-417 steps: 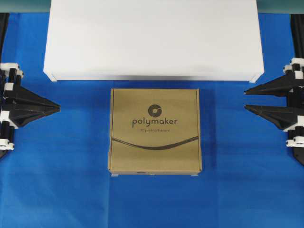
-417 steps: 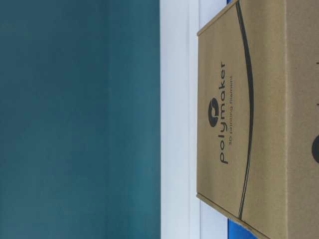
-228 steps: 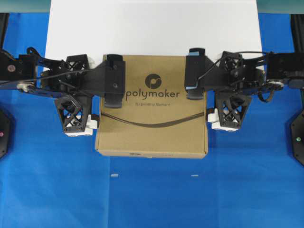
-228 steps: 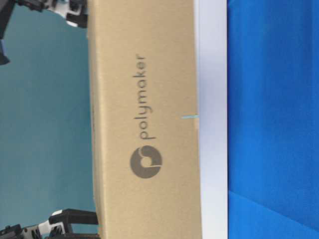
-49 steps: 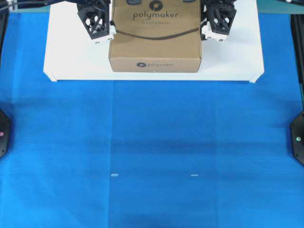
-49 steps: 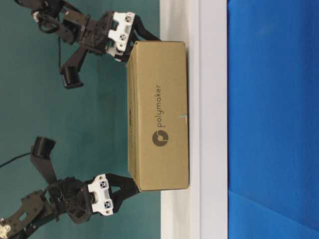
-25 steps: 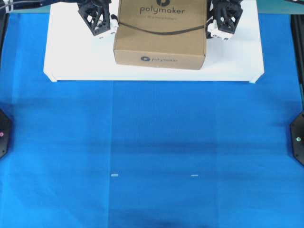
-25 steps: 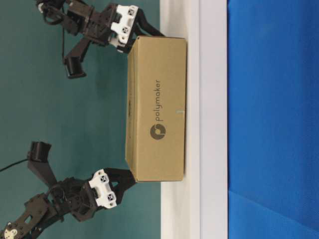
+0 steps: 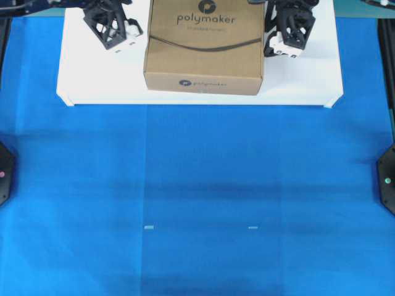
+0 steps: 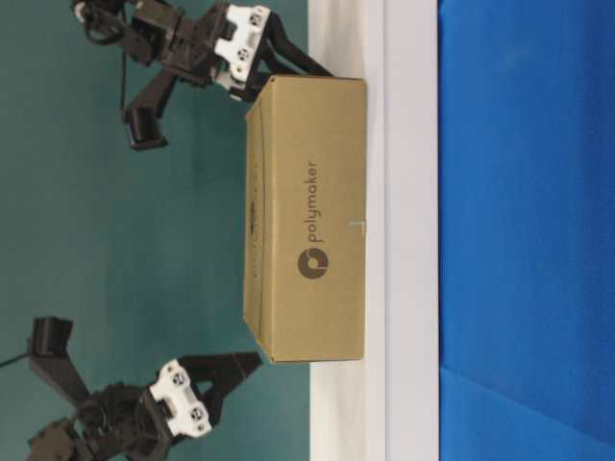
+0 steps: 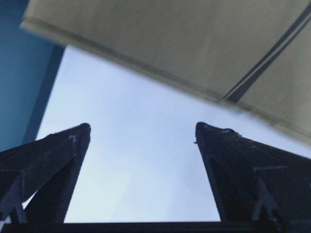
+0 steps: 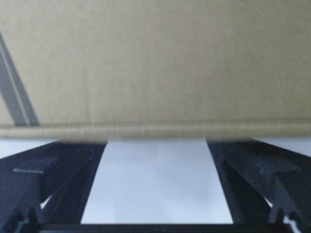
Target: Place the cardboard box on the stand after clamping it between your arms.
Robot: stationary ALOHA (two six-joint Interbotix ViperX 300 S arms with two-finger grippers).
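Note:
The cardboard box [image 9: 203, 46] lies flat on the white stand [image 9: 92, 80], near its middle. My left gripper [image 9: 123, 28] is open and empty, a clear gap left of the box. In the left wrist view its gripper [image 11: 143, 128] hangs over the stand [image 11: 136, 170], short of the box [image 11: 170, 39]. My right gripper [image 9: 274, 31] is open, its fingertips against the box's right side. The right wrist view [image 12: 155, 141] shows the tips meeting the box edge [image 12: 155, 58]. In the table-level view the left gripper [image 10: 240, 370] is apart from the box [image 10: 307, 221] and the right gripper [image 10: 279, 62] touches it.
Blue cloth [image 9: 197, 185] covers the table in front of the stand, with two small white marks [image 9: 151, 227] on it. Black arm bases sit at the left edge [image 9: 3, 172] and the right edge [image 9: 386, 179]. A teal wall [image 10: 144, 221] stands behind.
The box went from the cloth, clamped between both grippers, onto the stand. In the last half second my left gripper drew away leftward from the box; the right stays against it.

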